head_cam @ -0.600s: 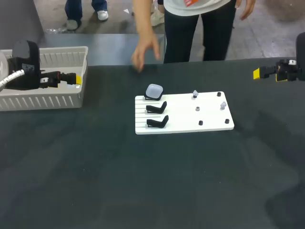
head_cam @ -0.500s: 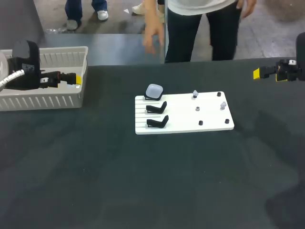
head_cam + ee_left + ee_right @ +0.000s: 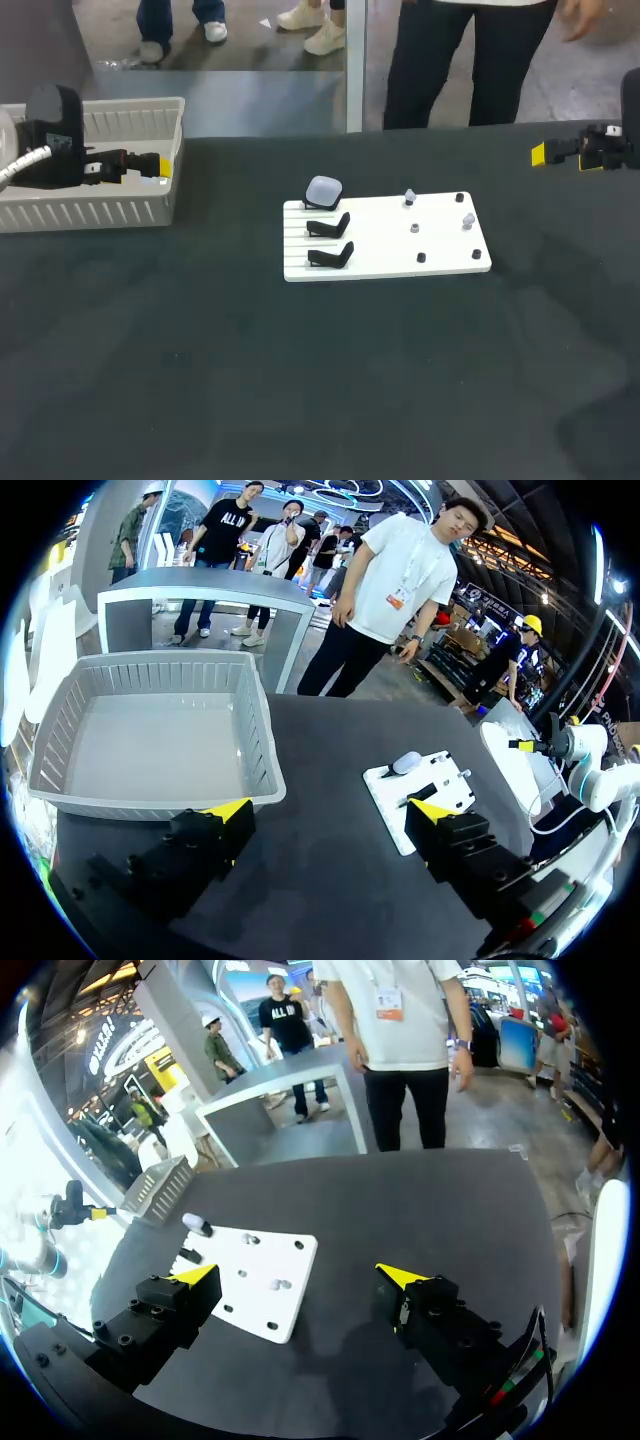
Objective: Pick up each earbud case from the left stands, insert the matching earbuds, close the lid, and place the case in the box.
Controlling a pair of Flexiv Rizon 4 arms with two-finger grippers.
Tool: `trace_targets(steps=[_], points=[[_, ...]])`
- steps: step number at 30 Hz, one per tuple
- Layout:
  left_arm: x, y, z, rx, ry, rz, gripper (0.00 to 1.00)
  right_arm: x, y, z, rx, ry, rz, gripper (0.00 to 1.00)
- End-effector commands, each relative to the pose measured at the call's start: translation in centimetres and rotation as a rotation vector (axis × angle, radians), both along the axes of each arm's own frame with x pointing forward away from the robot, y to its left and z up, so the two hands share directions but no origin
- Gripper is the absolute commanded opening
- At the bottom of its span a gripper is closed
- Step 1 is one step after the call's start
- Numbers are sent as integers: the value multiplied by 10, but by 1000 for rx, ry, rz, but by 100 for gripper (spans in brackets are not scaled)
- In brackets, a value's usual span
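Person's hand withdrawn, wrist views show left tool (image 3: 332, 809), right tool (image 3: 300, 1275) spread wide, unladen

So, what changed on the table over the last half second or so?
The person drew a hand back from over the table's far edge. Nothing was grasped or let go. The earbud case stayed put at the white board's rear left corner, and the left claw and right claw kept still, both open.

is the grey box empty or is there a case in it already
Empty: the left wrist view looks into the grey box and shows only its bare floor.
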State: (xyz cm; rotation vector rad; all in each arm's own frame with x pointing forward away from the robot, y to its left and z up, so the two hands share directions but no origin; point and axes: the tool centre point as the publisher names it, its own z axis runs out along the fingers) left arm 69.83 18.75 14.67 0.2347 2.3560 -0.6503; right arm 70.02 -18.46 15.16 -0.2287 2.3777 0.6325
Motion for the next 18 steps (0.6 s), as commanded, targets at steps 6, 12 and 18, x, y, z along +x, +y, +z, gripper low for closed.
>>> trace_targets(steps=[6, 12, 18], points=[[22, -12, 1, -60, -274, -400, 100, 0, 0, 0, 1, -1, 1, 100], [36, -15, -7, -146, -554, -783, 100, 0, 0, 0, 1, -1, 1, 100], [35, -23, -5, -109, -615, -941, 100, 0, 0, 0, 1, -1, 1, 100]])
